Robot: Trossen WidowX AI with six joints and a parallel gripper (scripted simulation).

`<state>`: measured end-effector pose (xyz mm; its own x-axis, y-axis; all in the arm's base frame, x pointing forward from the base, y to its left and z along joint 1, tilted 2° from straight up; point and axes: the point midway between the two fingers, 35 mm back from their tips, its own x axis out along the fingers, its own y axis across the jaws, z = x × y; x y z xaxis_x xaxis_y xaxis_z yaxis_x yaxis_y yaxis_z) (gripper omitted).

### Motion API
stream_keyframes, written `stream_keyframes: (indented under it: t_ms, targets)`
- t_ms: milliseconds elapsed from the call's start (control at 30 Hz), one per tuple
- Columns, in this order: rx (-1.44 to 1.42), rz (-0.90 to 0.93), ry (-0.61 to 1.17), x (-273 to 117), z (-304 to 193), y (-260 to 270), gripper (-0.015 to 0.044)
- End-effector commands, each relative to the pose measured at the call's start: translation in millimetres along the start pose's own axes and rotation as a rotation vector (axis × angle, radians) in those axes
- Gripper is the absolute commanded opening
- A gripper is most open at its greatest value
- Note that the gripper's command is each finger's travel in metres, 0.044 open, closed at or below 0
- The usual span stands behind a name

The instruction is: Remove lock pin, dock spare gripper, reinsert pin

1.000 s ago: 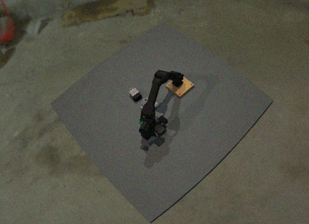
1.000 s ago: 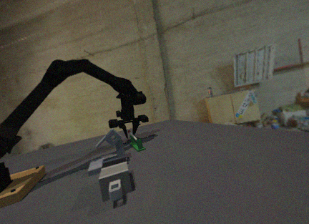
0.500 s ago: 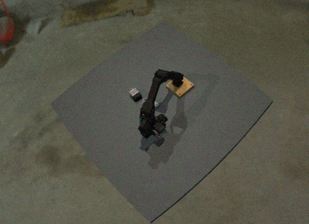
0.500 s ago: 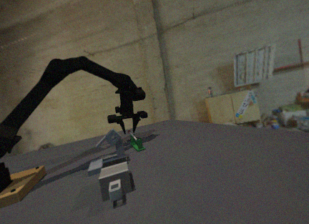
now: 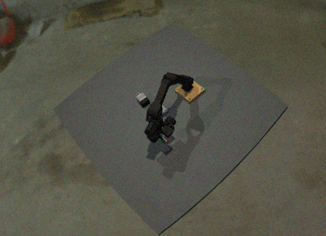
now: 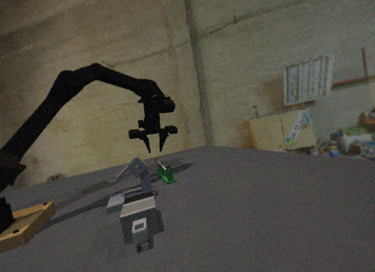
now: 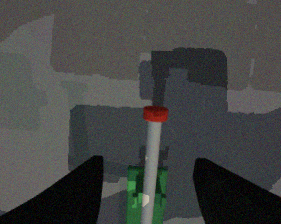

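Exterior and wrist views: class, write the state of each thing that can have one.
Pincer: open, holding nothing.
Pin: tilted at the stand, unheld.
Stand: on the mat.
Near block: on the mat, unheld.

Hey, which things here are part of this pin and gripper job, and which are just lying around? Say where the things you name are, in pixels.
Part of the job:
- red-headed lock pin (image 6: 161,164) (image 7: 152,145)
- green cradle (image 6: 166,175) (image 7: 132,190)
- grey mount (image 6: 139,168)
- spare gripper (image 6: 139,208)

Just around:
- cabinet (image 6: 282,129)
- red object (image 5: 6,30)
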<state>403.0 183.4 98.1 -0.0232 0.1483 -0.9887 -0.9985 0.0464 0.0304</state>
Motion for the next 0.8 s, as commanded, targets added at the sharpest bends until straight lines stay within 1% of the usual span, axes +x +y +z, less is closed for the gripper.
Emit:
stream_keyframes:
  t_ms: [0, 33, 67, 200, 267, 400, 467, 767]
  targets:
    - [0.0, 0.0, 0.0, -10, 2, 1, 0.02]
    - [0.0, 0.0, 0.0, -13, 2, 1, 0.02]
    - [0.0, 0.0, 0.0, -6, 1, 0, 0.0226]
    - [0.0, 0.0, 0.0, -6, 1, 0, 0.0331]
    - [0.0, -0.008, 0.009, -14, -6, 0, 0.0279]
    - [0.0, -0.053, 0.061, -64, -45, 2, 0.018]
    - [0.001, -0.06, 0.07, -72, -52, 3, 0.018]
    - [0.001, -0.06, 0.07, -71, -52, 3, 0.018]
